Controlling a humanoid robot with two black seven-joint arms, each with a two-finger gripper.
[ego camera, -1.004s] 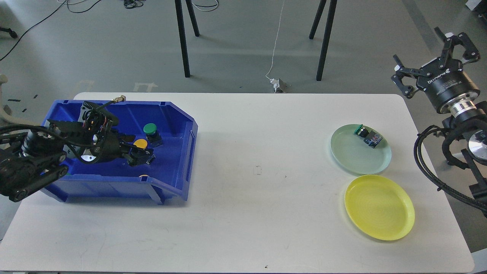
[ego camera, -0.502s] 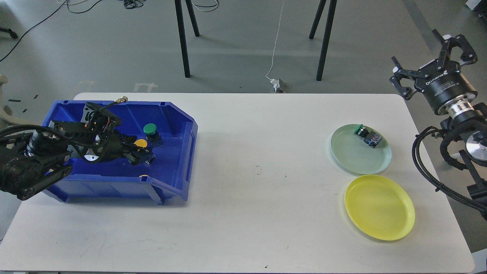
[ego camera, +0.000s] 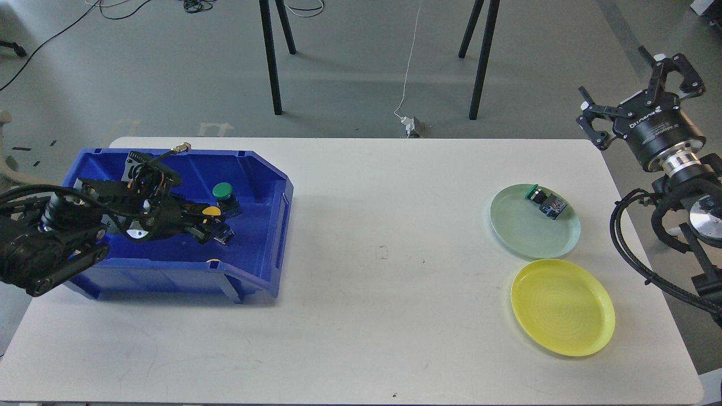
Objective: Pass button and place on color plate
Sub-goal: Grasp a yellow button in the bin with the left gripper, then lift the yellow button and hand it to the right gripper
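My left gripper is down inside the blue bin, right at a yellow button whose cap shows just above the dark fingers. The fingers merge with the button's base, so I cannot tell whether they are closed on it. A green button stands behind it in the bin. Another green button lies on the pale green plate. The yellow plate in front of it is empty. My right gripper is open and empty, raised beyond the table's right edge.
The white table holds the bin at the left and both plates at the right. Black stand legs and cables are on the floor behind the table. Part of a further yellow item shows at the bin's front wall.
My left gripper has shifted slightly right and down in the bin, and the yellow button has moved a little with it. My right gripper has barely moved.
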